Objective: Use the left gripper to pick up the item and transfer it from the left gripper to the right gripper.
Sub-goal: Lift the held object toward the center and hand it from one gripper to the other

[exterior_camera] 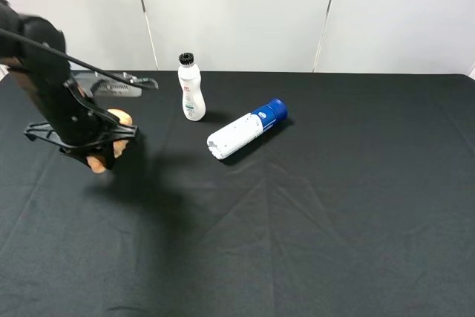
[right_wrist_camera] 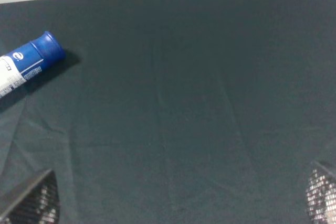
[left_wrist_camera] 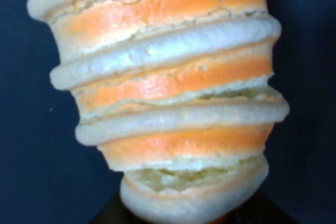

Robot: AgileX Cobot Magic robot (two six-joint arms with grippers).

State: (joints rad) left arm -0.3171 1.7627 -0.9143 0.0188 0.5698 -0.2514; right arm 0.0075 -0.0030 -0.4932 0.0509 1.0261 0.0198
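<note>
The item (exterior_camera: 119, 118), a golden-tan ridged loaf, is clamped in my left gripper (exterior_camera: 104, 143) at the far left of the black table. Its two ends (exterior_camera: 96, 162) stick out on either side of the black jaw plates. In the left wrist view the item (left_wrist_camera: 168, 93) fills the frame, with its pale ridges and orange bands running across. My left gripper is shut on it. My right gripper (right_wrist_camera: 176, 203) does not show in the exterior high view. In its own wrist view only its two fingertips (right_wrist_camera: 31, 205) show at the corners, wide apart, with bare black cloth between them.
A white black-capped bottle (exterior_camera: 191, 88) stands upright near the back edge. A white-and-blue bottle (exterior_camera: 245, 130) lies on its side just right of it, and its blue cap (right_wrist_camera: 46, 48) shows in the right wrist view. Black cloth (exterior_camera: 334, 220) covers the table.
</note>
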